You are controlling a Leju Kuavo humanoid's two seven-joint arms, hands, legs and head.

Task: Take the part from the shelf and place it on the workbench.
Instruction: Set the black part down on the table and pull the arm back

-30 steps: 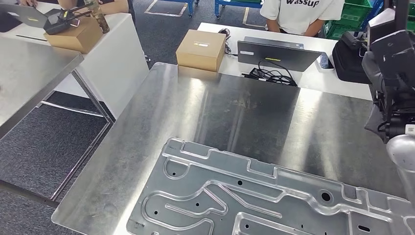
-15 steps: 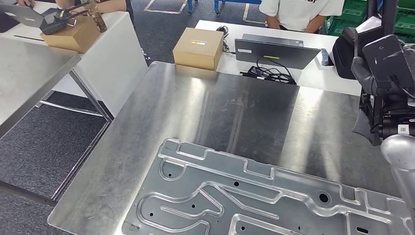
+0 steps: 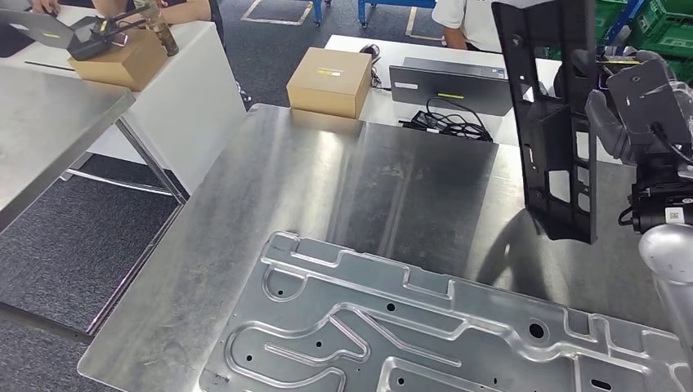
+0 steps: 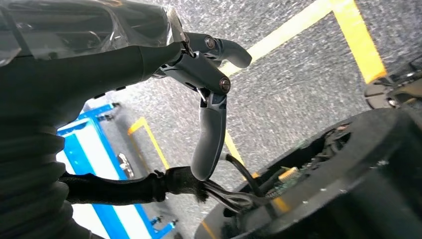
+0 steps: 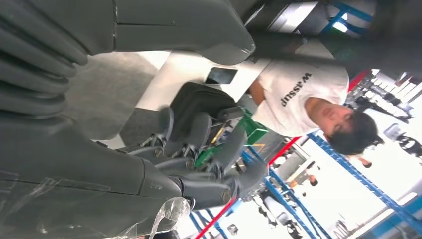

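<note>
black part (image 3: 556, 131) now above workbench (image 3: 270, 204)

part (image 3: 549, 122): long black perforated bracket with slots | pose: near upright, slightly tilted, held in my right hand (image 3: 629, 114) | place: raised above the workbench (image 3: 245, 220) at its far right side, not touching it | workbench: bare shiny sheet metal

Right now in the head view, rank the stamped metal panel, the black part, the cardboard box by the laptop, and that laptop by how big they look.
1. Stamped metal panel, largest, though cut off by the frame.
2. Black part, held up near the camera by the right hand, which may inflate it.
3. Laptop and cardboard box look alike; the part hides some of the laptop, so no ranking.
</note>
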